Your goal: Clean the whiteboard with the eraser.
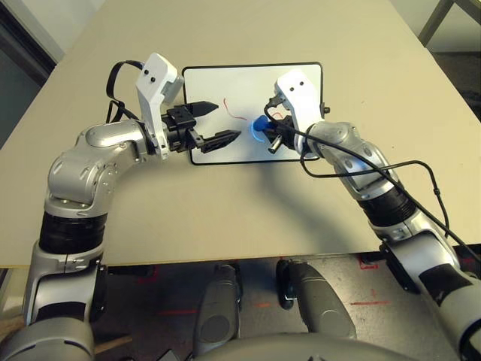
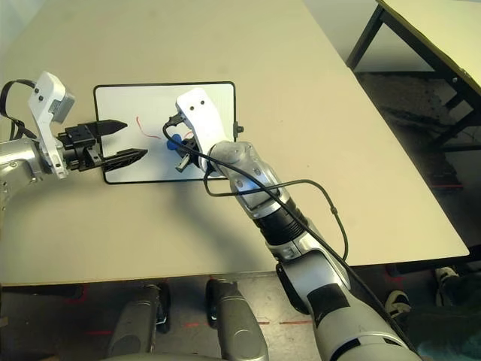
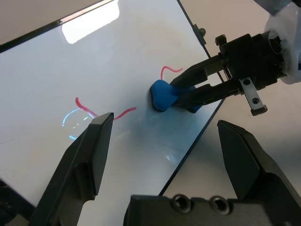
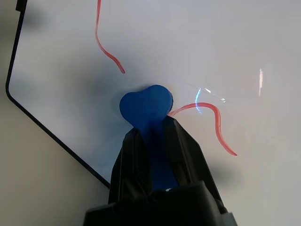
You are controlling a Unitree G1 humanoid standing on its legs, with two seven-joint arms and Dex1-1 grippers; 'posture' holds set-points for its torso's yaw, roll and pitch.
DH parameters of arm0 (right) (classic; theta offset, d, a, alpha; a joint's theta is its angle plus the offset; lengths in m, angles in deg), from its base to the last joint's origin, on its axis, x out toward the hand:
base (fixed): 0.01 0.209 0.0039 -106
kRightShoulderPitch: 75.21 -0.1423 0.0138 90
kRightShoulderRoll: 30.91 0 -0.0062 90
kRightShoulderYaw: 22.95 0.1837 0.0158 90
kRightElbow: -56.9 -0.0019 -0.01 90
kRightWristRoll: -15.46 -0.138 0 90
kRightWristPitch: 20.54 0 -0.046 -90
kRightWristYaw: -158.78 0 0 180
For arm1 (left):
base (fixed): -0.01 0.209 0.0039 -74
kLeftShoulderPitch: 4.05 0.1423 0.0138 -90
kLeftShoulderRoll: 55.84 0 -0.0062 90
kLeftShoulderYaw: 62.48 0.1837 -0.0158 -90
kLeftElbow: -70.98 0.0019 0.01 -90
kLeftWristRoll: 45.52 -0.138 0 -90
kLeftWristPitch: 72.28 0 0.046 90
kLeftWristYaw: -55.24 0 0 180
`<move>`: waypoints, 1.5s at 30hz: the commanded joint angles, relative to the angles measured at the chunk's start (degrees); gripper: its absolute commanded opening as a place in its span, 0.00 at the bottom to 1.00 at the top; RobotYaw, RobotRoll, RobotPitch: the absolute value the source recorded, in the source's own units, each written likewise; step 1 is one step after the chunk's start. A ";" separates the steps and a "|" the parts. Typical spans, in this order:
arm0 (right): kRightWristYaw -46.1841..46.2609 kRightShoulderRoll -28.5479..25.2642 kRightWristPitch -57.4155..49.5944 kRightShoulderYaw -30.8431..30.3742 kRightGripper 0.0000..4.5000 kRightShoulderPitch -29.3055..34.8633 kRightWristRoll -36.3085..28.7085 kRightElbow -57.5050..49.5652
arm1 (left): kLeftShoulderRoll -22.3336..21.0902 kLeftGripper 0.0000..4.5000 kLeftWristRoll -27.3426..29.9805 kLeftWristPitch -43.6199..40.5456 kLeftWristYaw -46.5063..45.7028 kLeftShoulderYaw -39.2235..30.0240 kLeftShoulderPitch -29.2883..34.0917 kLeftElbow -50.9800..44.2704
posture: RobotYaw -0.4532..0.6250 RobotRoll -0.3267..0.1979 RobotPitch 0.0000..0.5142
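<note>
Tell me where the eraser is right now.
The eraser is clamped in the right gripper, pressed on the whiteboard beside the red marks.

No readable text; whiteboard [image 1: 225, 90] bears only red squiggles.

The small blue oblong eraser [image 4: 149, 123] rests on the rectangular black-framed whiteboard [image 1: 225, 83], right of centre, between two red pen marks [image 4: 107, 46].

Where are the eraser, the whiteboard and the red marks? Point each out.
eraser [image 4: 146, 104]: right wrist view, its rounded tip ahead of the fingers.
whiteboard [image 1: 248, 81]: left eye view, bare white surface near its far edge.
red marks [image 3: 84, 106]: left wrist view, one curved stroke.
</note>
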 commanded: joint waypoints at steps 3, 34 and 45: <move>1.85 -2.56 -1.37 2.74 0.13 -1.45 2.88 3.75 | 0.74 1.00 -0.04 0.20 0.58 1.46 -0.38 1.02 | 0.41 0.62 0.43; 2.27 -0.61 -1.64 5.10 0.12 -2.64 5.10 7.21 | 1.92 1.00 -0.65 0.22 1.28 2.56 -2.04 2.79 | 0.40 0.62 0.47; 2.05 -3.81 -3.44 5.20 0.11 1.95 4.78 3.24 | 2.23 1.00 -0.77 0.40 1.66 2.96 -2.42 3.24 | 0.40 0.62 0.48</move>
